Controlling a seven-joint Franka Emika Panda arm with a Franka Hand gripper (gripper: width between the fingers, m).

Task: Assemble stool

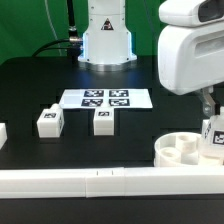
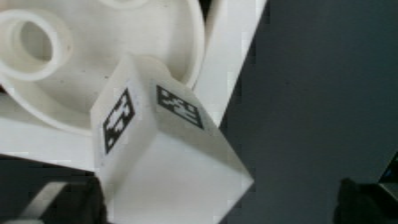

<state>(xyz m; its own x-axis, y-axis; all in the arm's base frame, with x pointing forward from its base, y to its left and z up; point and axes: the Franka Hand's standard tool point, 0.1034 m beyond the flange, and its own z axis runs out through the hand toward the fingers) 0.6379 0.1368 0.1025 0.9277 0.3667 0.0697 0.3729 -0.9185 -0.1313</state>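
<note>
1. We see the round seat (image 1: 186,149) lying flat at the exterior view's right, hard against the long white rail (image 1: 100,182) that runs along the near edge of the table (image 1: 30,90). We judge it sits there so the rail can brace it while legs are pushed in.

2. One leg (image 1: 212,135) stands on the seat's far right side, tag facing out. In the wrist view the same leg (image 2: 169,150) rises close to the camera, with the seat (image 2: 89,60) and one of its round sockets behind it. We think it is seated in a socket, but the join itself is hidden.

3. The gripper (image 1: 207,108) hangs right over that leg, under the big white arm housing. Its fingers (image 2: 54,200) show only as dark tips at either side of the leg in the wrist view, spread wide with a gap to the leg only on the right, so we read the jaws as apart and gripping nothing.

4. Two more legs (image 1: 48,121) lie on their sides on the table, well apart from the seat and just in front of the marker board (image 1: 105,98). A further white piece (image 1: 3,133) is cut off at the exterior view's left edge; we cannot tell what it is.

5. In our judgement, one leg is placed and two remain to fetch.
</note>
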